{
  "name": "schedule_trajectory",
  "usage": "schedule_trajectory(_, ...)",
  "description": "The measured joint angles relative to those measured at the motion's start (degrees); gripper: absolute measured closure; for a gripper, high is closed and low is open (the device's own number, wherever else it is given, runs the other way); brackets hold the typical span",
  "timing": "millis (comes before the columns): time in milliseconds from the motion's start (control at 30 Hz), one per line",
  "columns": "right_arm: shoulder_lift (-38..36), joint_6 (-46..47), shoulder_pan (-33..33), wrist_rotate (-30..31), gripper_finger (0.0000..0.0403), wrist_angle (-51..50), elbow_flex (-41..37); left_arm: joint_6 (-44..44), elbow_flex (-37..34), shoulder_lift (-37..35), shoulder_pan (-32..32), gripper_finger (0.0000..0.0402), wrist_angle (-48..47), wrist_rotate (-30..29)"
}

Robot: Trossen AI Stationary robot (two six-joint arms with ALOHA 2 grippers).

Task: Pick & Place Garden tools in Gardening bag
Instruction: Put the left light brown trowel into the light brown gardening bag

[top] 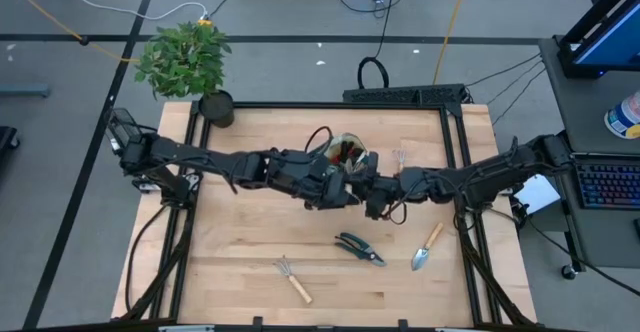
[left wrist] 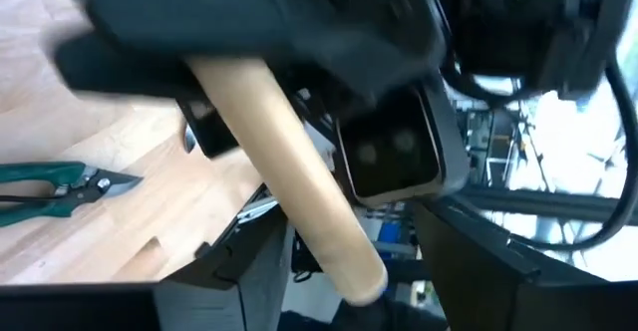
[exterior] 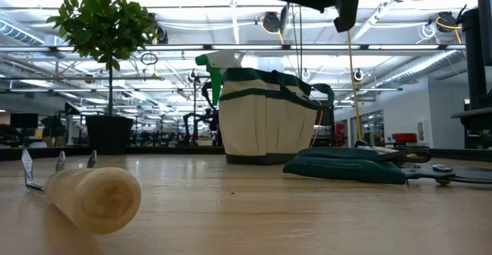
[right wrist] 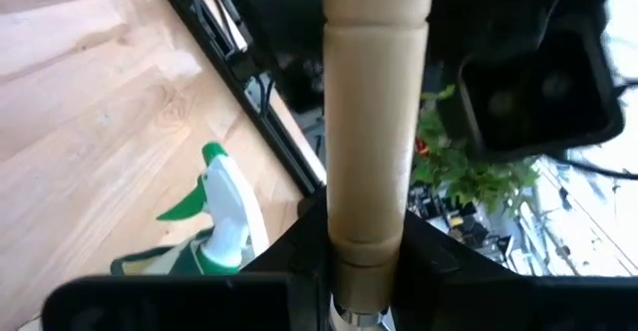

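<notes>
Item, right fingers (right wrist: 279, 271): pinched on the pale wooden handle of a hand tool (right wrist: 377, 122), which runs straight out ahead of them. I cannot make out the tool's head. Item, left fingers (left wrist: 498, 271): spread, one on each side of the same handle (left wrist: 289, 181) and standing off it, so I judge the grip is the right's alone. Position: both sets of fingers meet nose to nose in the air over the middle of the table (top: 250, 232), left (top: 345, 187) and right (top: 383, 194) just apart. Item, bag (top: 345, 150): upright, mouth open, just beyond the meeting point toward the far edge of the table. The green-white sprayer (exterior: 219, 64) already stands in it. The bag is nearest my right fingers, which also carry the load. The handle's long axis lies roughly level along the line of the two arms, across the bag's mouth rather than down into it. By my reckoning it must be tipped end-down to go in. Still on the table, near edge: rake (top: 293, 279), shears (top: 360, 249), trowel (top: 427, 247).
</notes>
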Motion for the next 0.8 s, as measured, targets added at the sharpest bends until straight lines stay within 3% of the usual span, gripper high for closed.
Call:
schedule_trajectory(500, 0.0, 4.3, -3.4, 0.1, 0.0349, -3.1, 0.0, 4.7, 0.0, -0.1, -0.6, 0.0177, -6.3, 1.6)
schedule_trajectory(800, 0.0, 6.2, -6.7, -1.3, 0.0349, -4.0, 0.0, 11.9, 0.1, -2.5, -0.3, 0.0176, -13.6, 0.0)
